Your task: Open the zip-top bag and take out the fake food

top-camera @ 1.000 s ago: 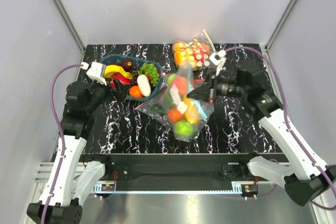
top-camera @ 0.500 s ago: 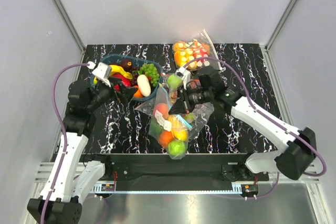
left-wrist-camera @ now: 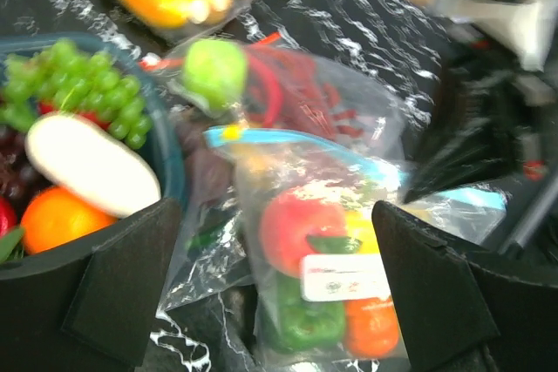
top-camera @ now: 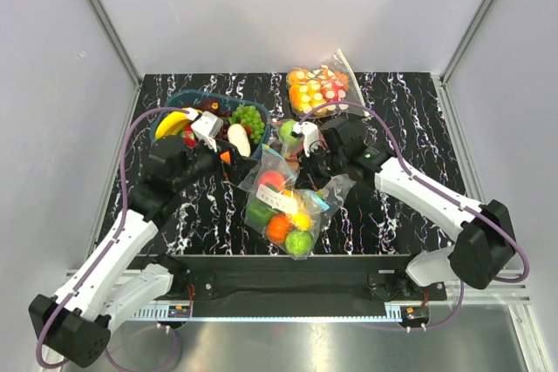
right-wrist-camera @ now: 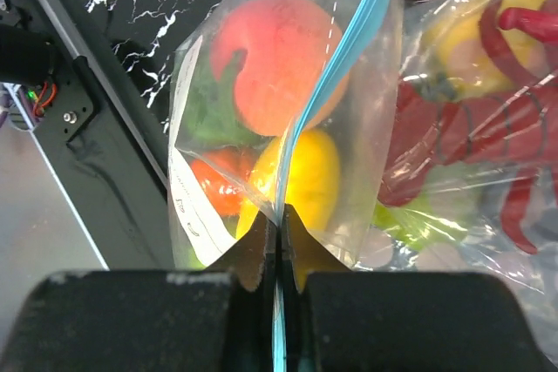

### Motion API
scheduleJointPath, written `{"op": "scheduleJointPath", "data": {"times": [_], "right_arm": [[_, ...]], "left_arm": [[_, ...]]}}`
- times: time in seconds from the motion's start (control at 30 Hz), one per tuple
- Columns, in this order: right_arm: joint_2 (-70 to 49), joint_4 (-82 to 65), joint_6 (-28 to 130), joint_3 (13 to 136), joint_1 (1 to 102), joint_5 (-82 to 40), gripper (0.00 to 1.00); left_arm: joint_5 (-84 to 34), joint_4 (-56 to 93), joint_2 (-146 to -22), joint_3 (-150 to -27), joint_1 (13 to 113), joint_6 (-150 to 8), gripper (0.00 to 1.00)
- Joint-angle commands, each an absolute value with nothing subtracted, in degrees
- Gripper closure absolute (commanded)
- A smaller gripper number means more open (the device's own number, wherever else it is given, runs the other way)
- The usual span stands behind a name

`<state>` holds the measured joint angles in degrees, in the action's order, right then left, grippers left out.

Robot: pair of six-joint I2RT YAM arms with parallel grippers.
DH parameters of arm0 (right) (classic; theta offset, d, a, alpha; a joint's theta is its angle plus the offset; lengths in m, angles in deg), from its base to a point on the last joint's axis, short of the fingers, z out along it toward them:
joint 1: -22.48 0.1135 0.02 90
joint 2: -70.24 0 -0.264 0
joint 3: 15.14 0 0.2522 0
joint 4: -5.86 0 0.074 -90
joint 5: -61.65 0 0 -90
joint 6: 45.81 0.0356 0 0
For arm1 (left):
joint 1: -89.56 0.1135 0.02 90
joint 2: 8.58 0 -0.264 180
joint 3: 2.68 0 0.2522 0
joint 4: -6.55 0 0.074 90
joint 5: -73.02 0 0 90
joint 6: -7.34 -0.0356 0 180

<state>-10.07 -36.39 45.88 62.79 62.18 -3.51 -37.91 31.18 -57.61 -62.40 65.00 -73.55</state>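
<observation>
Black marbled table [top-camera: 401,106], teal fruit bowl [left-wrist-camera: 168,163] (rear left), pepper bag [left-wrist-camera: 314,98], orange-pieces bag [top-camera: 318,89]

Clear crinkly zip-top bag [top-camera: 288,205], teal zipper strip shut, fake food [top-camera: 278,229] packed inside, peach, orange, yellow and green pieces

The white label [left-wrist-camera: 346,277] on the zip-top bag [left-wrist-camera: 292,176] is unreadable.
</observation>
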Motion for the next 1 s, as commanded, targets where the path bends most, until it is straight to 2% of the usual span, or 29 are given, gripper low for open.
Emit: {"op": "scheduleJointPath", "data": {"times": [0.0, 0.17, 0.5, 0.8, 0.87, 0.93, 0.97], "right_arm": [[-5.44, -36.12, 41.38, 60.95, 61.24, -5.85, 1.0], [-2.19, -34.97, 41.29, 59.36, 61.24, -3.83, 1.0], [0.45, -31.9, 43.05, 56.2, 61.24, 0.83, 0.99], [2.48, -31.54, 43.75, 55.67, 61.24, 0.92, 0.99], [3.0, -31.63, 43.84, 55.4, 61.15, 1.18, 0.99], [3.18, -31.63, 43.84, 55.23, 61.24, 1.45, 0.99], [3.36, -31.37, 43.84, 54.88, 61.24, 1.54, 0.99]], "left_arm": [[-30.08, 22.81, -55.95, -57.94, 64.95, -66.42, 0.01], [-29.8, 16.01, -56.65, -50.65, 65.04, -61.48, 0.01], [-38.07, -1.03, -62.71, -46.51, 64.77, -53.05, 0.01], [-39.22, -4.74, -68.6, -46.33, 60.47, -51.63, 0.01], [-39.74, -5.26, -69.48, -46.24, 59.85, -51.54, 0.06], [-40.88, -6.32, -70.01, -45.98, 59.5, -51.02, 0.18], [-41.49, -7.54, -70.79, -45.8, 59.32, -50.84, 0.29]]}}
